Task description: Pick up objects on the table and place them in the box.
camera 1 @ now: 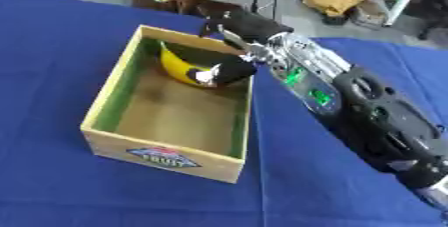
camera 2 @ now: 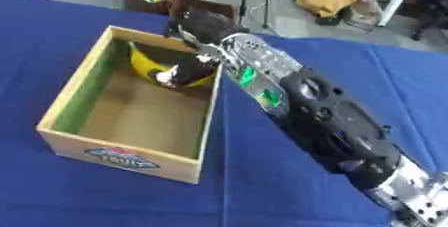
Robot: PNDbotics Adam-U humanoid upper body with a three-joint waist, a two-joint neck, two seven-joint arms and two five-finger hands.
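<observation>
Right robot hand [camera 1: 234, 66]: being held over the far right corner of the wooden box [camera 1: 105, 102], fingers being spread open over a yellow banana [camera 1: 178, 67]. Banana: being kept inside the box, against its far wall. Box: being carried by the blue surface [camera 1: 52, 46], label side facing the near edge.
</observation>
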